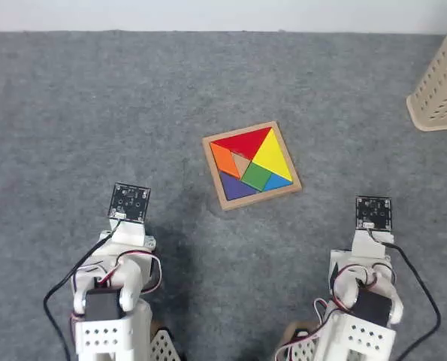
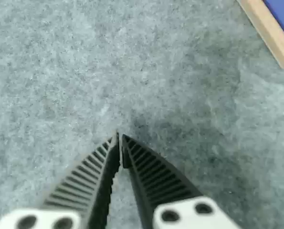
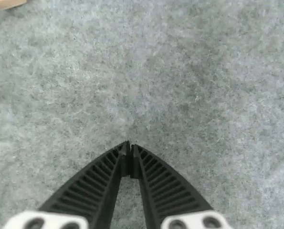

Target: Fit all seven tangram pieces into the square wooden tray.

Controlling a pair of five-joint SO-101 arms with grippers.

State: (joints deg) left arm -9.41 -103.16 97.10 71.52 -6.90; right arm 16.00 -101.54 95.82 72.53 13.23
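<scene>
A grey worktop (image 1: pixel 73 105) carries the square wooden tray (image 1: pixel 242 201), in which coloured tangram pieces (image 1: pixel 246 143) fill the tray, so the task looks finished, while the left gripper (image 2: pixel 119 138) and right gripper (image 3: pixel 131 144) hover near the tray, fingers clenched on nothing.

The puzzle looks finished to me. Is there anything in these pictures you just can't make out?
High view: the tan patch in the middle of the wooden tray is too small to tell a seventh piece from bare tray floor.
Left wrist view: the picture's edge cuts the tray off to one corner.
High view: the beige slotted basket is cut off by the edge; its walls hide any contents.
</scene>
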